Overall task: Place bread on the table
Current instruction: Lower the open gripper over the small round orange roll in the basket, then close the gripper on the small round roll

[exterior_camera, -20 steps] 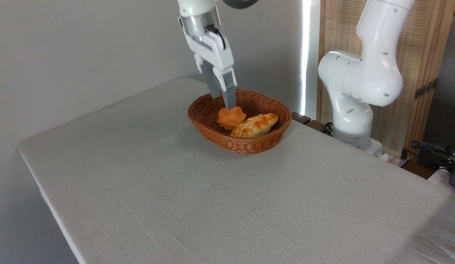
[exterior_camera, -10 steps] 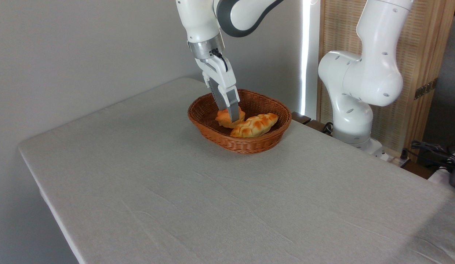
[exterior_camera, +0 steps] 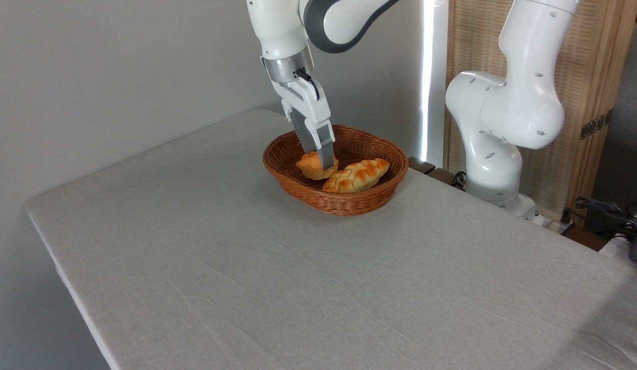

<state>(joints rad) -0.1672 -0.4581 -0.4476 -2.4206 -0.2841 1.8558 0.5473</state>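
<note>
Bread [exterior_camera: 312,165], a small round orange bun with a paler base, was tipped inside the brown oval wicker basket [exterior_camera: 344,198] at the far side of the large table [exterior_camera: 277,277] covered in pale grey-white, slightly wrinkled cloth. The white robot arm's two-finger gripper [exterior_camera: 324,163] reached down into the basket, and its grey fingers [exterior_camera: 326,154] were at the bun's right side. One finger crossed in front of the bun; the other was hidden behind it, and the camera angle did not show the contact plainly, so whether the jaws were closed on the bun could not be told. The bun looked tilted, but whether it was clear of the weave could not be told. Just beside it, to the right, lay a longer golden braided loaf [exterior_camera: 357,176], close to or touching the bun.

Judged from this, the task was at an early stage: the reach into the basket was done, but whether the grasp was made yet could not be told. Left to do were closing the jaws on the bun, if that was not already done, raising it over the basket rim, carrying it out above the open cloth, setting it down and releasing it. None of the tabletop held bread.
</note>
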